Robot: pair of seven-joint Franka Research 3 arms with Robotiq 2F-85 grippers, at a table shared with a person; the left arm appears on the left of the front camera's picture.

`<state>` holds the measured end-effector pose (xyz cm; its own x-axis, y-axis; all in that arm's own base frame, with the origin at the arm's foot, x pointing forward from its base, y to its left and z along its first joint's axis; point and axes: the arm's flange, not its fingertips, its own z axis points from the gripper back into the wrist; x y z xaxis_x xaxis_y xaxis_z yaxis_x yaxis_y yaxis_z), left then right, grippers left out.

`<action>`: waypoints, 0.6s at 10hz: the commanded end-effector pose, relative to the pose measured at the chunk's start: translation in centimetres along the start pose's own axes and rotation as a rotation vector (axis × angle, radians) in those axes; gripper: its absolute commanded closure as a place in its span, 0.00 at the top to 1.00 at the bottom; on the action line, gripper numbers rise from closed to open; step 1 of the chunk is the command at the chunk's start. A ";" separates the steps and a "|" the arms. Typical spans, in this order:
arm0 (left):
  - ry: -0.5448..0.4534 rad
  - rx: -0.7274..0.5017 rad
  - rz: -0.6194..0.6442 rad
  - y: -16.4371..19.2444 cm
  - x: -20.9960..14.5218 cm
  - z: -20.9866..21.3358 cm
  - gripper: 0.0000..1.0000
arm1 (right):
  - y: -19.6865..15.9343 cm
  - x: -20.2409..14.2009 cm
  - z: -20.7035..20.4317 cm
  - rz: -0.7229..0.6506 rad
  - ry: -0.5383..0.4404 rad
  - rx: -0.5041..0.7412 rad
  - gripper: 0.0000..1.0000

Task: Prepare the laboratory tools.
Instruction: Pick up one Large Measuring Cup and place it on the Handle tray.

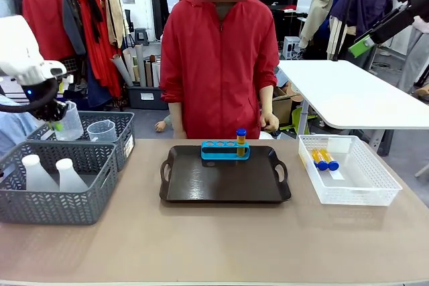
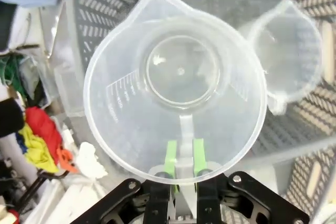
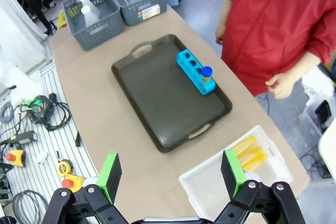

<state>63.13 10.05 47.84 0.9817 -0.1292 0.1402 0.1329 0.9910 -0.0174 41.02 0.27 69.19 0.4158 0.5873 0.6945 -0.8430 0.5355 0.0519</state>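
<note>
Tabletop [image 1: 201, 246] laid with lab tools, beaker [image 2: 178, 72] in the left claw [image 2: 182, 158].
Right claw [image 3: 171, 173] spread wide, holding nothing; flasks [image 1: 37, 172] in the near grey basket [image 1: 53, 209]; one tube [image 1: 240, 140] upright in the rack [image 1: 225, 150] on the tray [image 1: 224, 182]; left claw clamped on the beaker's handle over the far basket [image 1: 126, 140].
</note>
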 end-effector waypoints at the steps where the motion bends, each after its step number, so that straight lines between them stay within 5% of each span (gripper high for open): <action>1: -0.008 0.023 -0.104 -2.8 -3.7 4.9 0.00 | 0.1 0.1 0.1 -0.001 -0.005 0.004 1.00; 6: -0.048 0.136 -0.370 -9.1 -10.2 15.4 0.00 | 0.1 0.1 0.1 -0.001 -0.005 0.004 1.00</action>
<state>51.58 2.94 61.45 0.8956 -0.4122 0.1673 0.3905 0.9086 0.1481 41.02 0.27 69.19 0.4160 0.5871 0.6945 -0.8428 0.5358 0.0519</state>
